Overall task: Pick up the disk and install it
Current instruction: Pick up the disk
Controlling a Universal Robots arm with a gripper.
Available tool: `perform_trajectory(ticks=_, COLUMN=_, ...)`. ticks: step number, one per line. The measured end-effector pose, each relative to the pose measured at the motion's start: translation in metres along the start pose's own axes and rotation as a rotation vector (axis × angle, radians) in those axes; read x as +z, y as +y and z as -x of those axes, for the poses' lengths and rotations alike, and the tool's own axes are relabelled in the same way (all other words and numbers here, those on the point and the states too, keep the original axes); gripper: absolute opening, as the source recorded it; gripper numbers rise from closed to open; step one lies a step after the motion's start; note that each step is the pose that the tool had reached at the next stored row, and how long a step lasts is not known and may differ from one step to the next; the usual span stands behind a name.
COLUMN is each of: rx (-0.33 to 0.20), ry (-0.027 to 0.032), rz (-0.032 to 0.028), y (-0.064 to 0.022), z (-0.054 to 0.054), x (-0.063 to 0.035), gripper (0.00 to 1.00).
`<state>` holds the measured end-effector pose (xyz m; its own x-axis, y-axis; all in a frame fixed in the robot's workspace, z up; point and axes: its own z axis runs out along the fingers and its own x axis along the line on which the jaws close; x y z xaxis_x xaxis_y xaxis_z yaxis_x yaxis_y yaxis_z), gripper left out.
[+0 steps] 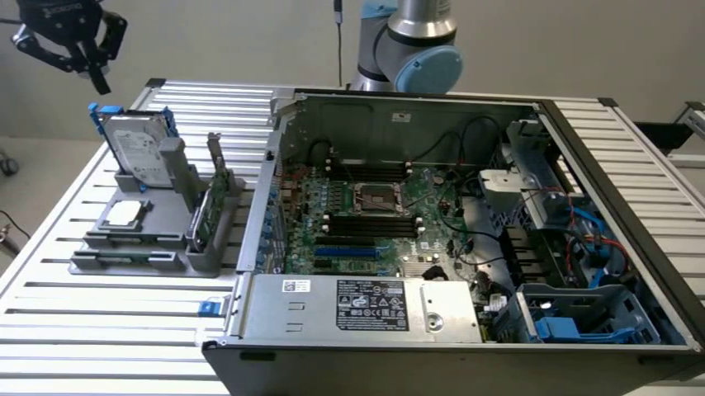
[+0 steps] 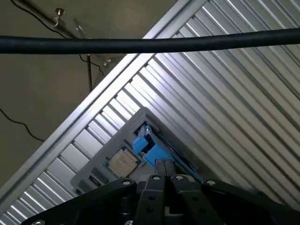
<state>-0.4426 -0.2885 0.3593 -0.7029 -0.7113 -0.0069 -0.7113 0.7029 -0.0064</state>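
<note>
Hanging at eleven o'clock of the exterior view, clear of everything on the table, the gripper is seen with its fingers pressed together and nothing held between them. In the wrist view the same closed tips are seen against the blue carrier far below.

The disk is stood upright in a grey holder at nine o'clock of the exterior view, well apart from the gripper. Its white label is turned toward the camera, but the print on it cannot be read. The blue carrier is seen around its edges.

A square silver chip is laid flat in the holder at six o'clock of the disk. A thin green card is stood on edge at three o'clock of the disk.

The holder is set on a table of aluminium slats. An open computer case is placed at three o'clock of the holder, with the motherboard exposed inside. A power supply is fitted at the case's six o'clock edge. It bears a black-and-white label with rows of marks, and a small white sticker is stuck at nine o'clock of that label. The writing on both is too small to be read.

A black cable is stretched across the wrist view.
</note>
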Motion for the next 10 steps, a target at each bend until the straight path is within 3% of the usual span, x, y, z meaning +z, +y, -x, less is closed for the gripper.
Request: perform_trajectory(ticks=10, rx=-0.181, ry=-0.0003, rz=0.0022, y=0.0000, z=0.0000, x=0.0001, gripper=0.11)
